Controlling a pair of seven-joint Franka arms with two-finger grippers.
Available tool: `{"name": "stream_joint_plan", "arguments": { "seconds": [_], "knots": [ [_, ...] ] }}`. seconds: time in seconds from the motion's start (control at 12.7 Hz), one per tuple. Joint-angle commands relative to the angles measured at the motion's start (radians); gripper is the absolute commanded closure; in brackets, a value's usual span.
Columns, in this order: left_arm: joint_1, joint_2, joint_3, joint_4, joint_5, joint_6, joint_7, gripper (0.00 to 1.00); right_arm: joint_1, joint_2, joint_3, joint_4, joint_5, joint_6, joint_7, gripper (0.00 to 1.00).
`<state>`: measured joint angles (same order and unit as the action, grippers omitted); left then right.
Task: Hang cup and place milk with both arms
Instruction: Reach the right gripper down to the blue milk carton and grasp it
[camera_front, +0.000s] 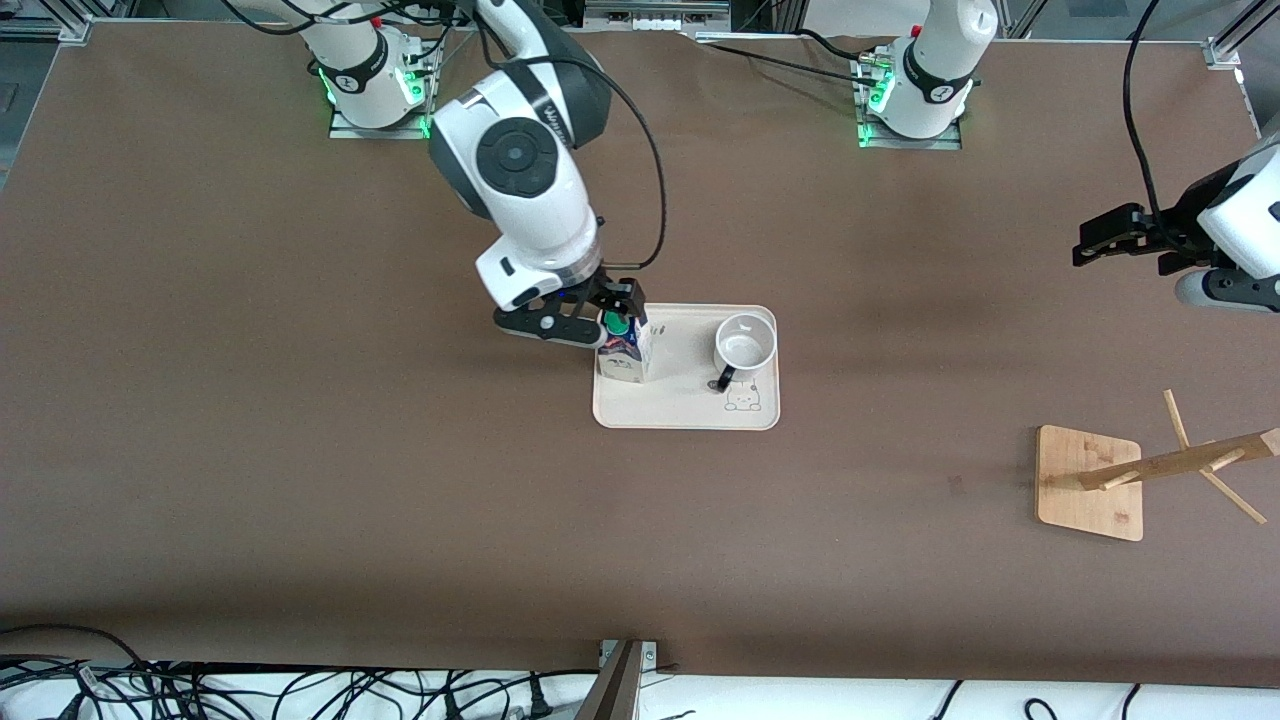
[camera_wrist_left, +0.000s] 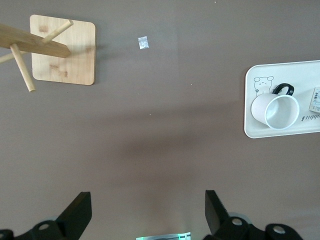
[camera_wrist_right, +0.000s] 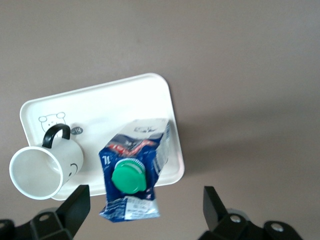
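Milk: small blue and white carton (camera_front: 625, 350) with a green screw cap (camera_wrist_right: 128, 176), standing upright on the tray at the end toward the right arm; nothing grips it
Cup: white mug (camera_front: 745, 345) with a thin black handle, upright and mouth up on the same tray, at the end toward the left arm, well apart from the carton; its handle points toward the front camera; a drawn face shows on its side in the right wrist view
Tray: cream, rounded corners (camera_front: 686, 410), mid-bench, with a small bear drawing printed near the mug's handle
Right gripper: (camera_front: 590, 318) low over the tray's edge, directly above the milk; fingers (camera_wrist_right: 76, 206) spread wide with the carton's capped top below them, neither finger touching it, nothing held
Left gripper: (camera_front: 1105, 240) up in the air over bare bench at the left arm's end, waiting; fingers (camera_wrist_left: 80, 212) wide apart, empty, only brown surface under them
Rack: wooden mug tree (camera_front: 1175, 462) with slanted pegs on a square wooden base (camera_front: 1090, 482), standing on the bench toward the left arm's end, nearer to the front camera than the tray; no cup hangs on it
Bench: brown surface (camera_front: 300, 420); a tiny pale scrap (camera_wrist_left: 143, 43) lies on it between rack and tray in the left wrist view
Cables: black tangle (camera_front: 250, 690) along the bench's edge closest to the front camera
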<state>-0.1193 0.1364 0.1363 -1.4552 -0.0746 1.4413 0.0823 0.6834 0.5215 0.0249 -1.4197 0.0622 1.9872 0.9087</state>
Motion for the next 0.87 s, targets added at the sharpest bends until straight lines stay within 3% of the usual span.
{"name": "stream_joint_plan", "arguments": {
  "seconds": [0.0,0.16,0.39,0.63,0.71,0.79],
  "knots": [
    [-0.003,0.026,-0.001,0.024,-0.008,-0.012,0.004,0.00,0.024,0.034,-0.010,0.028,0.011,0.015,0.053,0.00],
    [-0.028,0.054,-0.017,0.035,0.060,-0.009,0.004,0.00,0.060,0.058,-0.011,0.022,0.010,0.038,0.081,0.00],
    [-0.043,0.078,-0.024,0.033,0.065,-0.013,0.005,0.00,0.073,0.069,-0.011,-0.031,0.004,0.100,0.088,0.03],
    [-0.046,0.081,-0.029,0.035,0.070,-0.018,0.014,0.00,0.067,0.068,-0.013,-0.041,-0.001,0.101,0.072,0.49],
    [-0.046,0.081,-0.029,0.036,0.068,-0.022,0.014,0.00,0.062,0.063,-0.014,-0.036,-0.001,0.101,0.058,0.63],
    [-0.045,0.084,-0.029,0.036,0.053,-0.042,0.019,0.00,0.059,0.052,-0.017,-0.033,0.002,0.094,0.050,0.70]
  ]
}}
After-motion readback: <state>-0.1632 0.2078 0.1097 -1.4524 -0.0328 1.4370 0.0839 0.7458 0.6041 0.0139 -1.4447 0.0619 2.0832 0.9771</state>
